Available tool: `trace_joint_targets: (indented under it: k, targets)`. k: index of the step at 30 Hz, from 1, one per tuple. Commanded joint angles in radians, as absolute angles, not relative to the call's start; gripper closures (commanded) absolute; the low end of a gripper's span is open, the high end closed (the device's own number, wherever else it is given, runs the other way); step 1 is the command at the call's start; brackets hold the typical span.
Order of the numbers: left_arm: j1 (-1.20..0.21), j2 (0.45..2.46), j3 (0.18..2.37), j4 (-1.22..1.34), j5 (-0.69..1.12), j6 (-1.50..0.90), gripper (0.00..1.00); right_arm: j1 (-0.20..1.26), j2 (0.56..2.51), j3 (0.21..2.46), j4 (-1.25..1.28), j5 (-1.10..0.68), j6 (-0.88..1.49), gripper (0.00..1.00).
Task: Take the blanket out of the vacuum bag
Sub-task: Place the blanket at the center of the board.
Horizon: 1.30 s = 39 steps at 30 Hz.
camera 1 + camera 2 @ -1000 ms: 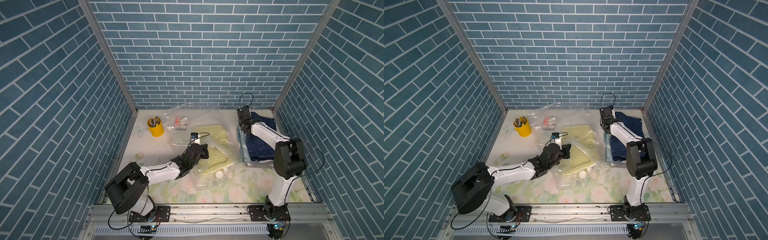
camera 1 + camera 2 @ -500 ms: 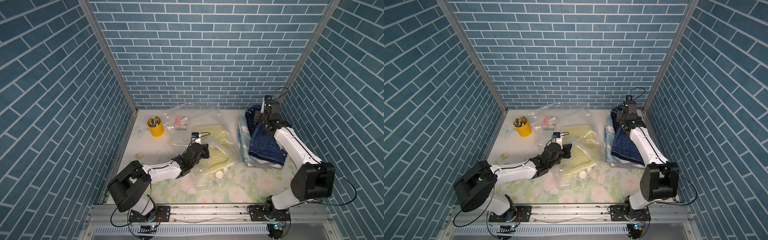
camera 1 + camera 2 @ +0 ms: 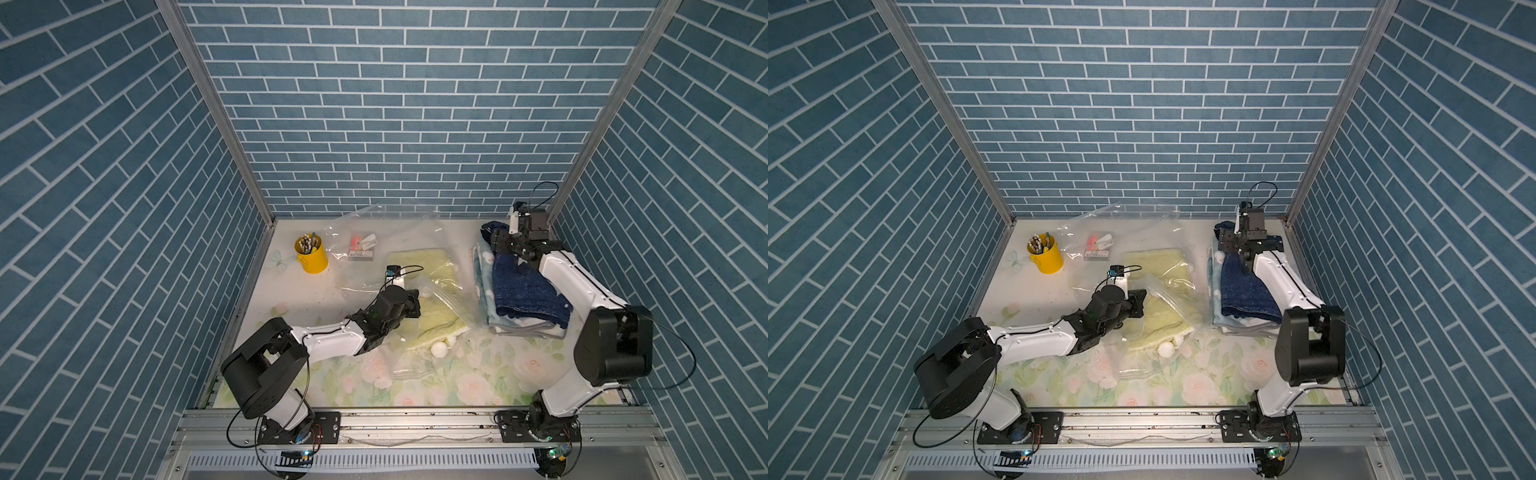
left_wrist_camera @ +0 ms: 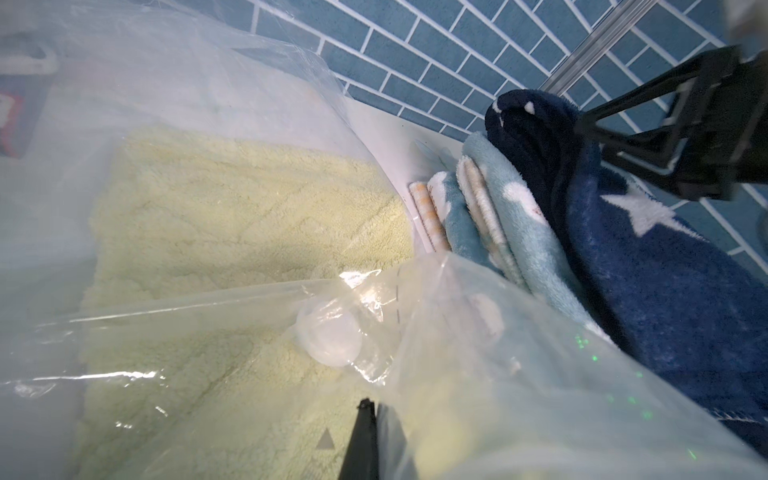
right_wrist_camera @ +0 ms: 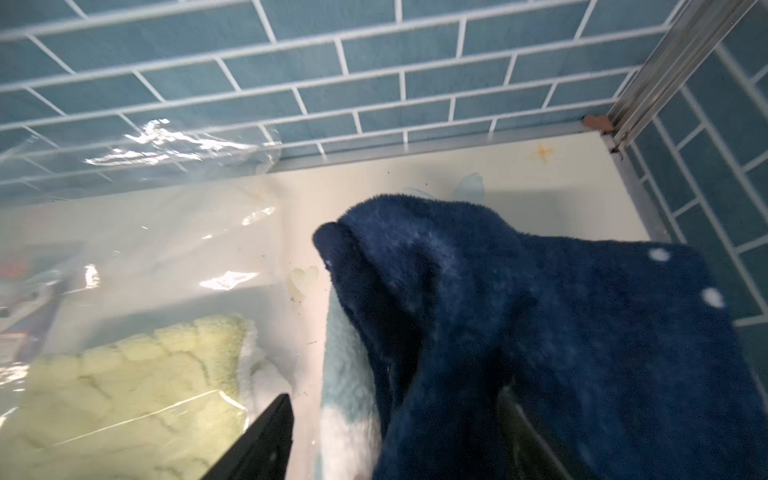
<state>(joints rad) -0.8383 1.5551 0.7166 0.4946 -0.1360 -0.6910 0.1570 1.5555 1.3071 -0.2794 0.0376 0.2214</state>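
Observation:
The vacuum bag [image 3: 399, 232] [image 3: 1142, 232] lies crumpled across the middle of the table, with a pale yellow blanket [image 3: 419, 262] [image 3: 1158, 266] [image 4: 249, 208] inside it. My left gripper [image 3: 415, 305] [image 3: 1140, 301] [image 4: 368, 405] is shut on the bag's film beside its round white valve [image 4: 328, 338]. A dark blue blanket [image 3: 523, 295] [image 3: 1246, 295] [image 5: 540, 311] lies outside the bag, draped over a folded stack at the right. My right gripper [image 3: 505, 245] [image 3: 1229, 245] [image 5: 395, 432] is open above its far end, fingers wide apart on either side of a fold.
Folded light blue blankets [image 3: 484, 286] [image 4: 519, 232] lie under the dark blue one. A yellow pen cup [image 3: 311, 259] stands at the back left. A small red and white packet [image 3: 361, 249] shows through the plastic. The back right corner post [image 5: 648, 83] and side wall are close to my right gripper.
My right arm swung from the stack's left edge to the back right corner, carrying the dark blue blanket, and its jaws opened. The left gripper stayed shut on the bag.

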Motion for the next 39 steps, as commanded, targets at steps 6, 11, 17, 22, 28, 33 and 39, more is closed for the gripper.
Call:
trace_joint_targets:
  k: [6, 11, 17, 22, 28, 33, 39]
  targets:
    - [-0.831, 1.543, 0.711, 0.534, -0.1, -0.681, 1.0, 0.131, 1.266, 1.197, -0.401, 0.103, 0.292, 0.28]
    - [-0.83, 1.537, 0.692, 0.536, -0.092, -0.682, 1.0, 0.236, 1.256, 1.135, -0.437, 0.083, 0.293, 0.48]
    - [-0.83, 1.489, 0.654, 0.528, -0.104, -0.681, 1.0, 0.331, 1.269, 0.959, -0.443, 0.196, 0.321, 0.46]
    - [-0.83, 1.489, 0.645, 0.527, -0.091, -0.688, 1.0, 0.366, 1.284, 0.89, -0.458, 0.274, 0.318, 0.37]
    - [-0.831, 1.478, 0.646, 0.519, -0.091, -0.69, 1.0, 0.368, 1.224, 0.866, -0.488, 0.324, 0.34, 0.88]
    - [-0.83, 1.486, 0.658, 0.514, -0.085, -0.694, 1.0, 0.37, 1.117, 0.905, -0.513, 0.208, 0.341, 1.0]
    - [-0.831, 1.475, 0.668, 0.502, -0.09, -0.691, 1.0, 0.37, 1.068, 0.944, -0.531, 0.096, 0.336, 1.0]
